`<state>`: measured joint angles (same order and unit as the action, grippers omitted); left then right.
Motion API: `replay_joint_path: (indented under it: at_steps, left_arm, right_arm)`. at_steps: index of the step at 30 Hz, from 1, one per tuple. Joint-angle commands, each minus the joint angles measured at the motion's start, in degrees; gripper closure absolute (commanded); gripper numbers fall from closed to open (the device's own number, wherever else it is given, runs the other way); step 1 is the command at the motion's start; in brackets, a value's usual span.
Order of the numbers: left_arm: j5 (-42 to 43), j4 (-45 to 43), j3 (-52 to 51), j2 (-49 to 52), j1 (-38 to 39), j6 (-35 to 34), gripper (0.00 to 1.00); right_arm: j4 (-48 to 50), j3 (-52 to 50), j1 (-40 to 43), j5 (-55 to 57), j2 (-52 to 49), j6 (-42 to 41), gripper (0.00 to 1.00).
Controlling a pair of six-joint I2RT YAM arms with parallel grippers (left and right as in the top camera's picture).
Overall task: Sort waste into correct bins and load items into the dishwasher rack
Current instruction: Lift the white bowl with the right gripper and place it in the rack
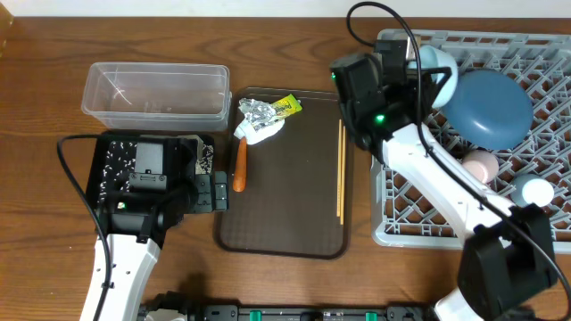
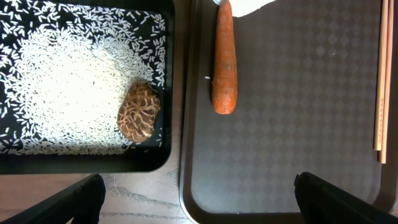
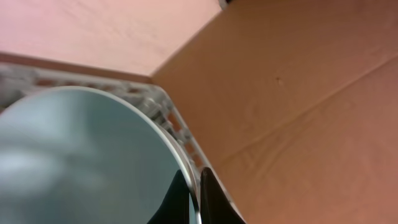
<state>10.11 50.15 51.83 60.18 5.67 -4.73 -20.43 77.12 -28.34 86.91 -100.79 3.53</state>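
Reference landmark: the brown serving tray (image 1: 285,214) at the centre of the bench (image 1: 36,89).

**Left pincer** (image 2: 199,183): positioned over the left edge of the serving tray. The jaws stand wide and hold nothing.

**Right pincer** (image 3: 193,196): positioned right of the serving tray, over the far left corner of the dishwasher rack (image 1: 384,227). The fingers are clamped on the thin rim of the light-blue bowl (image 3: 81,155).

**On the serving tray:**
- far left corner: crumpled silver foil (image 1: 257,111), yellow-green sachet (image 1: 288,106) and white crumpled paper (image 1: 260,134), bunched together
- left side: carrot stick (image 2: 224,62), lying lengthwise
- right edge: chopsticks (image 1: 341,174), lying parallel to that edge

**Left of the serving tray:**
- black tray (image 2: 93,163), just beside it, holding the rice grains (image 2: 62,87) and the brown food lump (image 2: 138,112)
- clear tub (image 1: 98,98), beyond the black tray

**Right of the serving tray, inside the rack:**
- dark-blue plate (image 1: 489,109)
- pink cup (image 1: 483,163)
- light-blue cup (image 1: 528,189)
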Motion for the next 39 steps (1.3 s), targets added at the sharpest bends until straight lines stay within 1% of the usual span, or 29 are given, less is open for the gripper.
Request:
replay_joint_path:
  at_steps: [1, 7, 16, 23, 31, 37, 38, 39]
  left_arm:
    - [-0.33, 0.17, 1.11, -0.39, -0.35, -0.31, 0.02]
    - [-0.33, 0.17, 1.11, -0.39, -0.35, -0.31, 0.02]
    - [-0.33, 0.17, 1.11, -0.39, -0.35, -0.31, 0.02]
    - [-0.33, 0.17, 1.11, -0.39, -0.35, -0.31, 0.02]
    - [-0.33, 0.17, 1.11, -0.39, -0.35, -0.31, 0.02]
    - [-0.33, 0.17, 1.11, -0.39, -0.35, -0.31, 0.02]
    - [-0.33, 0.17, 1.11, -0.39, -0.35, -0.31, 0.02]
    - [-0.33, 0.17, 1.11, -0.39, -0.35, -0.31, 0.02]
  right_arm:
    - [1.79, 0.07, -0.07, 3.89, -1.70, 3.89, 0.99]
    - [3.93, 0.07, 1.92, 3.87, -4.61, 5.18, 0.99]
    - [5.55, 0.07, 6.23, 3.87, -10.14, 14.84, 0.99]
    - [6.73, 0.07, 5.01, 2.84, -11.63, 15.50, 0.98]
    - [6.78, 0.07, 4.61, 2.89, -16.37, 19.93, 0.99]
    - [7.19, 0.07, 1.90, 0.98, -17.44, 20.83, 0.99]
    - [7.74, 0.07, 1.20, 0.59, -17.44, 21.18, 0.95]
    - [7.98, 0.07, 0.37, -0.70, -17.44, 22.56, 0.85]
